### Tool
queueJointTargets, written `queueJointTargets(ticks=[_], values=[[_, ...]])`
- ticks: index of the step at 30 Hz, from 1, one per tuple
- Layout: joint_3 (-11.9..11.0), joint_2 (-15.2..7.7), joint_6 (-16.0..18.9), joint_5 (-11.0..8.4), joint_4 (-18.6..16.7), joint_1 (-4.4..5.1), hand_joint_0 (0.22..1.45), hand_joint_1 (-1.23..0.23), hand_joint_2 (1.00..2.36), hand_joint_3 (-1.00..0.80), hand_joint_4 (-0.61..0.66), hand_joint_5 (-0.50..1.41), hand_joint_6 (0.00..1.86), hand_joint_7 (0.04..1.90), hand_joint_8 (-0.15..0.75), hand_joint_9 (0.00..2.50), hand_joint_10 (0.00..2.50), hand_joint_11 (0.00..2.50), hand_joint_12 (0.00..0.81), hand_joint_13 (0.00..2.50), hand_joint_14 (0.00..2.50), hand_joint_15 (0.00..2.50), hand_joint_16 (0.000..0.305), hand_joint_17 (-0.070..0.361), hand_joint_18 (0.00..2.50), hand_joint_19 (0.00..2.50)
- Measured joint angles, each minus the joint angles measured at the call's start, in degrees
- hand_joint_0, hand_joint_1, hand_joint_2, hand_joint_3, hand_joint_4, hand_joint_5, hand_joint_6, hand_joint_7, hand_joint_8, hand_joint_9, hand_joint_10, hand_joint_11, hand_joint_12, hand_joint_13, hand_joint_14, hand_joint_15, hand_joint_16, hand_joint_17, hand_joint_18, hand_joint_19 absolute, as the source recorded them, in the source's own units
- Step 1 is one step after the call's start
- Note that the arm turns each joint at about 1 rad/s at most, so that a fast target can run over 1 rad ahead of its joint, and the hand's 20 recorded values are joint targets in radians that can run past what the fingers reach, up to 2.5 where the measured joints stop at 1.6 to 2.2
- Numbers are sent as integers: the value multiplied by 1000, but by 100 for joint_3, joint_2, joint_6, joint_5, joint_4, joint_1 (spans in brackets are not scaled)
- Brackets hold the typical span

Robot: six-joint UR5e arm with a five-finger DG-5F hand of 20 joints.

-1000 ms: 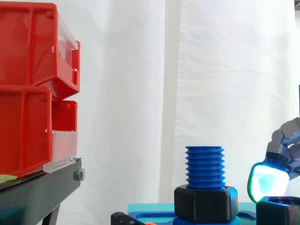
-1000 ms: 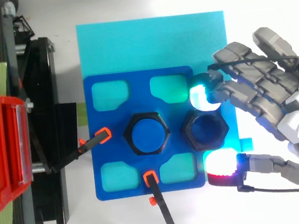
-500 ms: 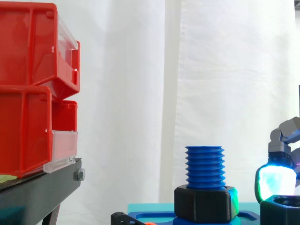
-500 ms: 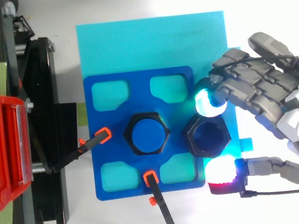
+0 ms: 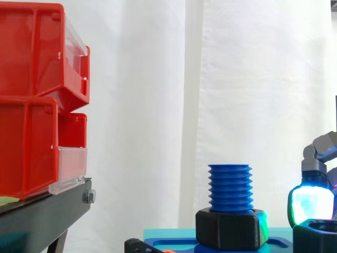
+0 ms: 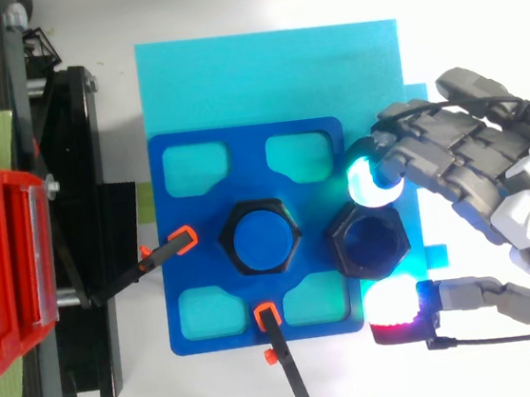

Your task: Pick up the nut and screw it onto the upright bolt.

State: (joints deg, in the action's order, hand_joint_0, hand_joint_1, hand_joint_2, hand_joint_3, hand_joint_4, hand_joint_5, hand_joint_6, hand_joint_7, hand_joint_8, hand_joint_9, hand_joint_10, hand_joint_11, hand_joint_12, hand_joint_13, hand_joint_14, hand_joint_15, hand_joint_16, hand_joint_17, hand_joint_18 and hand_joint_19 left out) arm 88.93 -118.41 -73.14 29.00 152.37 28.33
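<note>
Closing since the earlier frame, the hand now pinches the loose nut.
From the left: red bins; a blue plate carrying the upright bolt, its axis vertical. The loose nut lies flat just right of it, held between a curled cyan fingertip and the red thumb pad. The bolt stands directly left of the hand, its top above the nut.

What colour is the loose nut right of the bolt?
Black. The nut shows best in the top view, beside the blue bolt.
</note>
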Motion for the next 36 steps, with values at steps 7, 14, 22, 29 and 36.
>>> queueJointTargets(ticks=[7, 14, 22, 29, 36], values=[[-240, 1, 170, 59, 593, -67, 595, -753, 1000, -500, 307, -153, 501, 1277, 353, 748, 9, 300, 446, 634, 2, 93, 55, 123, 634, 222], [-494, 2, 379, 83, 1356, -129, 595, -746, 1000, -500, 307, -152, 501, 1275, 361, 753, 11, 283, 474, 670, 4, 116, 55, 124, 665, 237], [-833, 2, 941, 160, 2487, -210, 596, -748, 1000, -500, 307, -151, 501, 1273, 365, 754, 9, 281, 487, 684, 3, 118, 55, 124, 681, 253], [-977, 49, 1383, 329, 3089, -292, 596, -749, 1000, -500, 308, -150, 501, 1279, 361, 756, 9, 289, 486, 685, 3, 104, 55, 123, 687, 267], [-1439, 63, 1353, 550, 3430, -378, 597, -745, 1000, -500, 305, -150, 501, 1274, 362, 752, 10, 292, 515, 686, 2, 68, 56, 127, 714, 293]])
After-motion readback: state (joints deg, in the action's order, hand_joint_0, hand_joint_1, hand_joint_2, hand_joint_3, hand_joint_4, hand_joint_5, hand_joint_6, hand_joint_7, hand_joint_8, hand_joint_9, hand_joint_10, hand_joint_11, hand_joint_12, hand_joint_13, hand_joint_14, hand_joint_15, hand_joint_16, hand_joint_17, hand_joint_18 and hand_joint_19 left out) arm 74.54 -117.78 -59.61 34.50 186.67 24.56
